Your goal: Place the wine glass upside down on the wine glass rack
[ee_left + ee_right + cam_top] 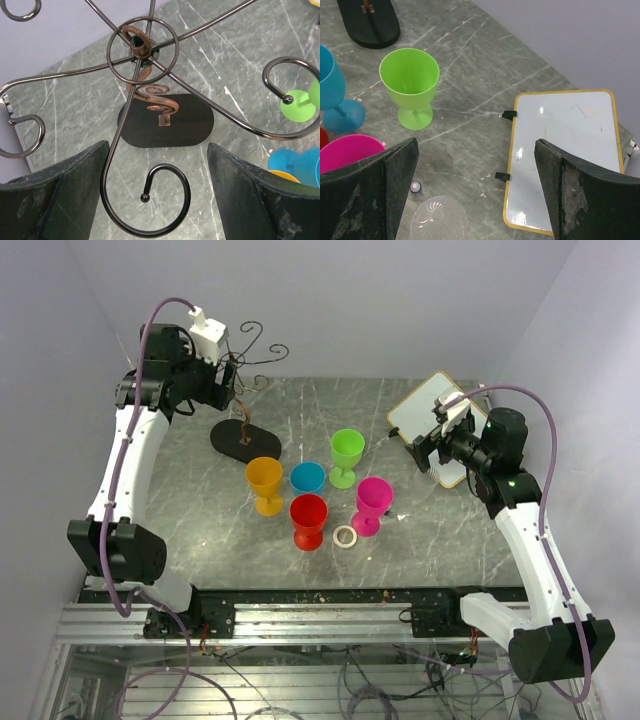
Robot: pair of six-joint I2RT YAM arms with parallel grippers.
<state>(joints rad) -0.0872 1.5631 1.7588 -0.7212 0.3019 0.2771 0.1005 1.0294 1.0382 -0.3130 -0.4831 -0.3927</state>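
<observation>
The wine glass rack point(243, 390) is a dark wire tree on a black oval base point(245, 439) at the back left. My left gripper point(226, 380) is at the left side of its upper part, open and empty. In the left wrist view one curled arm point(150, 210) lies between the open fingers point(60, 195), and the base point(165, 122) shows below. Coloured wine glasses stand upright mid-table: orange point(265, 484), blue point(308, 478), red point(308, 520), green point(346, 456), pink point(373, 504). My right gripper point(428, 452) is open and empty at the right. A clear round glass foot point(439, 218) shows below it.
A white board with a yellow frame point(437, 427) lies at the back right, also in the right wrist view point(565, 155). A small tape ring point(345, 535) lies by the pink glass. A small round dot point(416, 187) sits on the table. Walls close the back and sides.
</observation>
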